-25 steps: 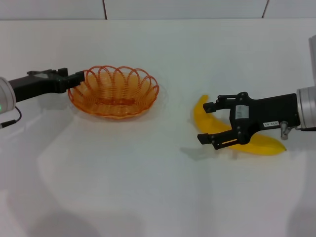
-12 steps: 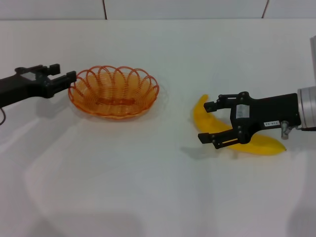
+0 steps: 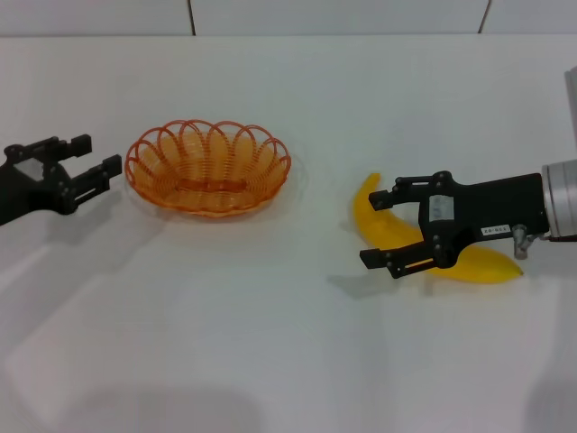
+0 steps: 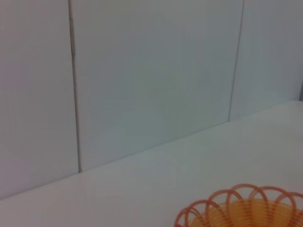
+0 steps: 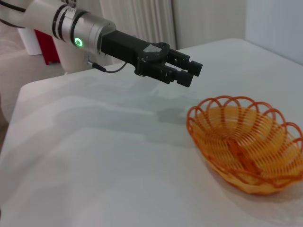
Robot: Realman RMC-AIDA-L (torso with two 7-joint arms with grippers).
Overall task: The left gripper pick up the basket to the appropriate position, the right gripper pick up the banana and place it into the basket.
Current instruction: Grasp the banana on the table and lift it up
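The orange wire basket rests on the white table, left of centre. My left gripper hangs open just to its left, a small gap away from the rim and holding nothing. The right wrist view shows that same left gripper apart from the basket. Only the basket rim shows in the left wrist view. The yellow banana lies on the table at the right. My right gripper is open over its curved middle, one finger on each side.
A tiled wall runs along the table's far edge. Bare white tabletop stretches between the basket and the banana and across the whole front.
My left gripper has drawn back to the left, away from the basket rim it was at a second ago. The basket stays put. The right gripper has barely shifted over the banana.
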